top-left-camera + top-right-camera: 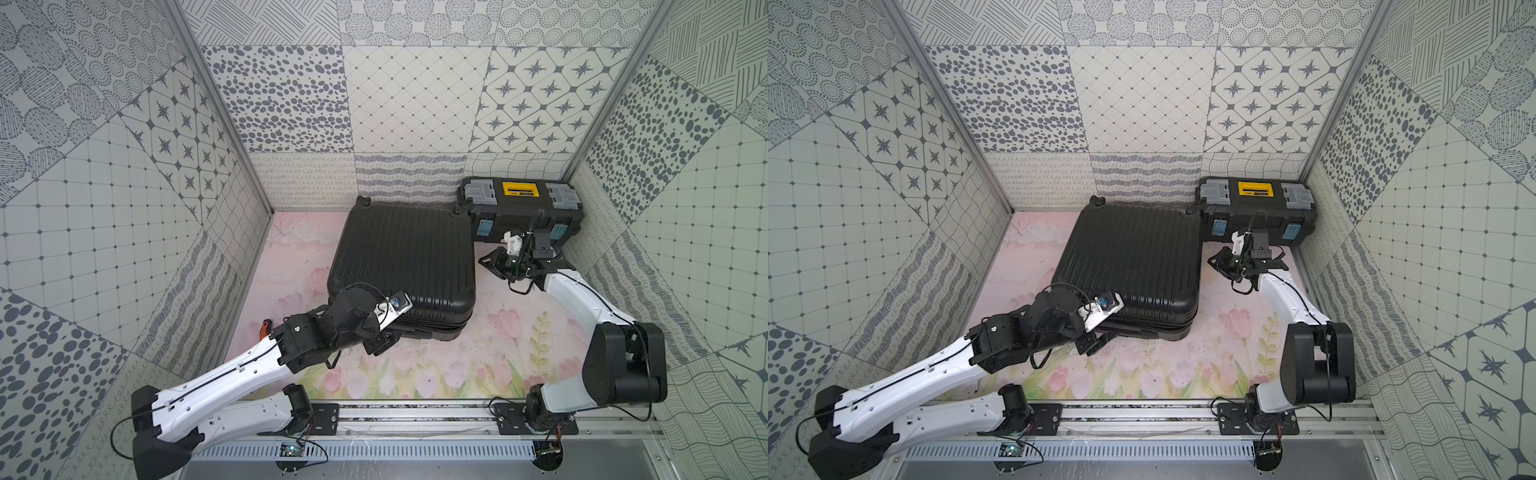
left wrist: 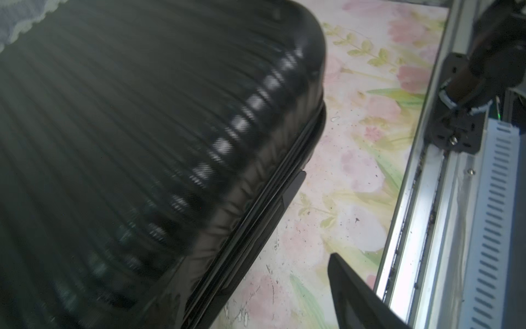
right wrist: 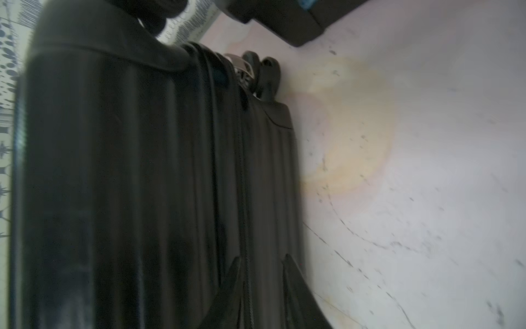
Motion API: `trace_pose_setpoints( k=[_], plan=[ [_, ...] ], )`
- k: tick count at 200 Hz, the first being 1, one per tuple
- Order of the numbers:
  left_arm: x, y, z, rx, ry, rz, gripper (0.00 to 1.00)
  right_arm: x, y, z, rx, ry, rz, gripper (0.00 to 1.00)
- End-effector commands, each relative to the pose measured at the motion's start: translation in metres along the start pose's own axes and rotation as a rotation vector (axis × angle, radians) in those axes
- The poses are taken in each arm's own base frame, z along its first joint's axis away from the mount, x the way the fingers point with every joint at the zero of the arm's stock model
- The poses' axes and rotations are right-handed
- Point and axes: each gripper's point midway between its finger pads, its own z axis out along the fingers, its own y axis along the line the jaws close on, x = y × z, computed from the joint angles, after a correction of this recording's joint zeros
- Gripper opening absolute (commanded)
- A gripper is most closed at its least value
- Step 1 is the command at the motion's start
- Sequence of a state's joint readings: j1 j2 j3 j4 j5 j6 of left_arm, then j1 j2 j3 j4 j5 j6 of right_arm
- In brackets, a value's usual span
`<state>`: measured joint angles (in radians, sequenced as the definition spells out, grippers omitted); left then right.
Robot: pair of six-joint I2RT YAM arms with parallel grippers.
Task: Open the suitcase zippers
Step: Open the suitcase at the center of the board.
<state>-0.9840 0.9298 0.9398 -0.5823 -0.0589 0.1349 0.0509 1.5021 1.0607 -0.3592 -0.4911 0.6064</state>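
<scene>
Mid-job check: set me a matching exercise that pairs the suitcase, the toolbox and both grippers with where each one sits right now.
Things:
1. suitcase
2. toolbox
3. left gripper
4. right gripper

Places:
A. in the back right corner, by the walls
B. at the suitcase's near edge, the one facing the arm bases
C. lying flat mid-floor, shells closed
D. at the suitcase's side wall that faces the right arm, just in front of the toolbox

Pairs: 1-C, 2-A, 3-B, 4-D
</scene>
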Motion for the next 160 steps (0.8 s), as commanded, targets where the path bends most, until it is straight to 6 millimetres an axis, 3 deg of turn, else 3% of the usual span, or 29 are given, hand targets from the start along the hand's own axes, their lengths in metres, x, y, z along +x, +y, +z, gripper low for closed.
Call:
trace_pose_setpoints(
  k=[1,25,35,47,70,95,127,147,160],
  plan=[
    [0.030,0.050,-0.022,-0.151,0.145,-0.604,0.76,-0.015,0.059,0.009,-0.165,0.017,-0.080,0.25],
    [0.015,0.079,-0.051,-0.173,0.026,-0.804,0.76,-0.008,0.077,0.023,-0.168,0.070,-0.133,0.25],
    [0.011,0.093,-0.064,-0.215,-0.008,-0.856,0.77,-0.009,0.074,0.026,-0.152,0.069,-0.130,0.25],
    [0.021,0.115,-0.076,-0.333,0.012,-0.905,0.77,-0.011,0.066,0.024,-0.121,0.049,-0.128,0.25],
    [0.067,0.157,-0.085,-0.604,0.146,-1.018,0.75,-0.008,0.043,0.015,-0.036,0.015,-0.106,0.30],
    [0.117,0.196,-0.089,-0.782,0.162,-1.283,0.74,0.009,0.021,0.002,0.020,-0.022,-0.080,0.30],
    [0.172,0.219,-0.077,-0.873,0.151,-1.552,0.71,0.046,0.009,-0.005,-0.040,-0.001,-0.039,0.23],
    [0.202,0.216,-0.057,-0.817,0.093,-1.733,0.57,0.067,0.007,-0.011,-0.077,0.028,-0.031,0.15],
    [0.218,0.212,-0.047,-0.774,0.027,-1.825,0.36,0.077,0.006,-0.017,-0.092,0.035,-0.035,0.09]
  ],
)
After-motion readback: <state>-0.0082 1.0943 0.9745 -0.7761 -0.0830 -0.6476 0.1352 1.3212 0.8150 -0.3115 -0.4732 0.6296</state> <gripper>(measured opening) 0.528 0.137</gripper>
